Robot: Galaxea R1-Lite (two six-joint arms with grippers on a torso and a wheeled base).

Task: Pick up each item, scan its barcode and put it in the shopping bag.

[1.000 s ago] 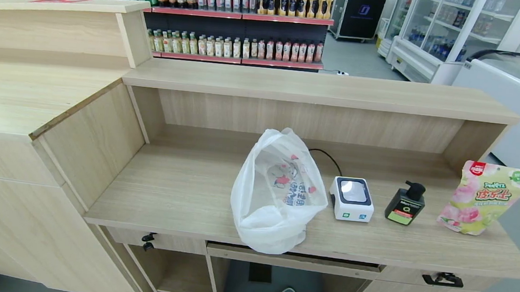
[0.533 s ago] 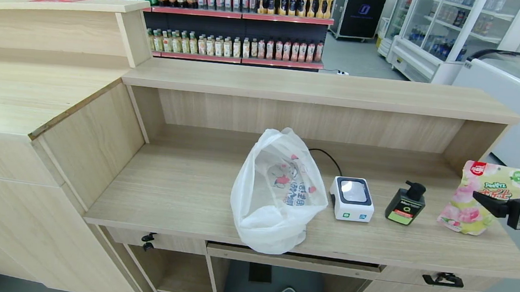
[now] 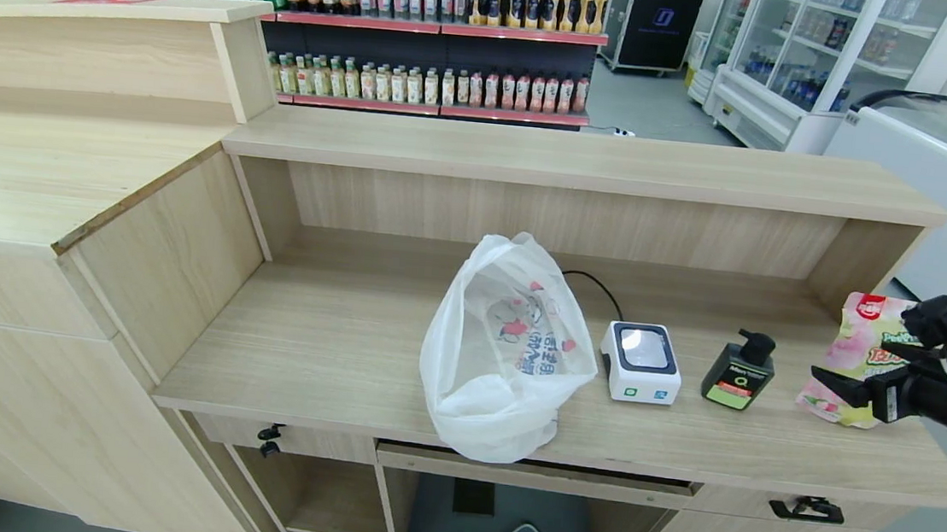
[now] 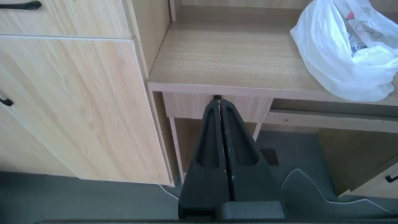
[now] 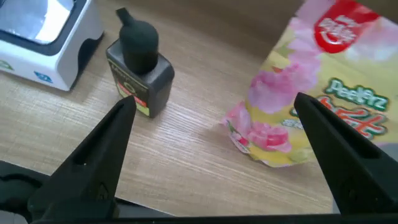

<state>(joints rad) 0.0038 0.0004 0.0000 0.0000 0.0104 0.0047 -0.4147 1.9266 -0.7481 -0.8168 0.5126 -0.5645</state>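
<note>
Right, the right gripper (image 5: 214, 102) hovers at the right end of the counter (image 3: 329, 348), fingers spread wide. It is level with the pink snack pouch (image 5: 311, 74), which stands upright by the right edge. That wide spread looks deliberate to me. A soft, flat pouch needs its faces straddled before the squeeze, and one finger sits in front of the pouch while the other hangs over bare wood on the bottle's side. Nothing is gripped yet.

The black pump bottle (image 3: 738, 377) stands between the pouch and the scanner (image 3: 641, 362), apart from both. That gap gives the gripper room to work without knocking it, though I'd say the inner finger is the one to watch.

The scanner sits towards the front edge with its window tilted upward, so any barcode will have to be shown face down over it. Just beside it, on the side away from the bottle, the white shopping bag (image 3: 504, 354) slumps at the front edge with its mouth gaping upward, ready for a drop from above.

The left gripper (image 4: 219, 109) has its fingers pressed together, empty, and hangs below the counter's front edge towards the left corner. My guess is it is parked there to keep out of the way.

By my reading, no item is bagged yet.
</note>
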